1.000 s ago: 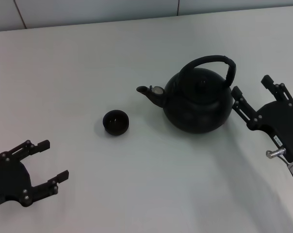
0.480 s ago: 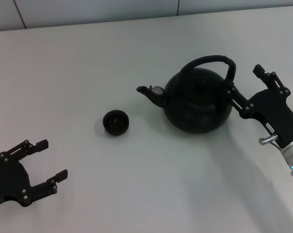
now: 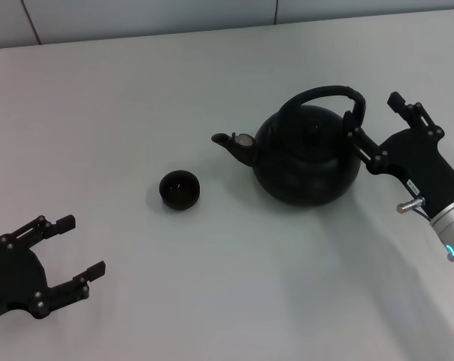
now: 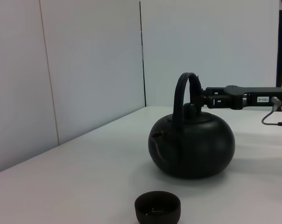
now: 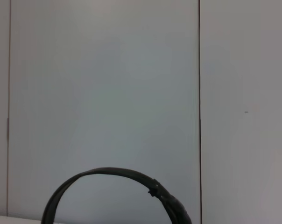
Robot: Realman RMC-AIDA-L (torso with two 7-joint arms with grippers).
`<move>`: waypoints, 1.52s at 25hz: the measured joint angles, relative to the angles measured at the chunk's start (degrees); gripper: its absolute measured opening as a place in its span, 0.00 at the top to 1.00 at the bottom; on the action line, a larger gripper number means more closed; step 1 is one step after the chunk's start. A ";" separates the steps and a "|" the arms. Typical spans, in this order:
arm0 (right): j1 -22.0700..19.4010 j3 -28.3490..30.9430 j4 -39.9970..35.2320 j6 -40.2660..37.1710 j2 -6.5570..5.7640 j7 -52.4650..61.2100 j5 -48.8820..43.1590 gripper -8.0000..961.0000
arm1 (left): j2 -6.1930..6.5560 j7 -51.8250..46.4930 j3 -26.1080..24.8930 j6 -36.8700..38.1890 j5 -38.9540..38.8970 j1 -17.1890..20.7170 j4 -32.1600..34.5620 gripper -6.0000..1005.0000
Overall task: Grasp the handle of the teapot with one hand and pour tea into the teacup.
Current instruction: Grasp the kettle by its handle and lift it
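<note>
Teapot (image 3: 306,162) body outside right-wrist view

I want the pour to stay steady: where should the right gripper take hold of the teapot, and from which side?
Probably the rear side of the arched handle, which stands upright, clear of the teapot body. Come from the side opposite the spout, where the open right gripper already is, so the spout faces the teacup.

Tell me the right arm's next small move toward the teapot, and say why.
Probably ease the right gripper a little farther in until its open fingers straddle the handle, then shut. It sits at handle height beside the teapot but grips nothing. The teacup stands apart off the spout; the left gripper is parked far away.
</note>
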 joint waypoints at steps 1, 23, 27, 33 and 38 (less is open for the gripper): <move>0.05 0.01 -0.07 0.04 0.00 0.00 0.00 0.18 | 0.00 0.04 -0.02 -0.15 0.00 -0.01 0.00 0.19; 0.59 0.61 -0.83 0.40 -0.15 0.00 -0.19 0.26 | -0.26 0.85 -1.14 -0.18 -0.06 -0.31 0.09 0.19; 0.69 0.61 -0.83 0.49 -0.07 0.00 -0.26 0.31 | -0.26 0.81 -1.40 -0.18 -0.06 -0.37 0.09 0.19; 1.09 0.28 -0.83 0.62 -0.09 0.00 -0.29 0.56 | -0.26 0.81 -1.42 -0.18 -0.06 -0.31 0.09 0.19; 1.09 0.51 -0.83 0.35 -0.12 0.11 -0.21 0.78 | -0.26 0.83 -1.42 -0.18 -0.06 -0.22 0.09 0.19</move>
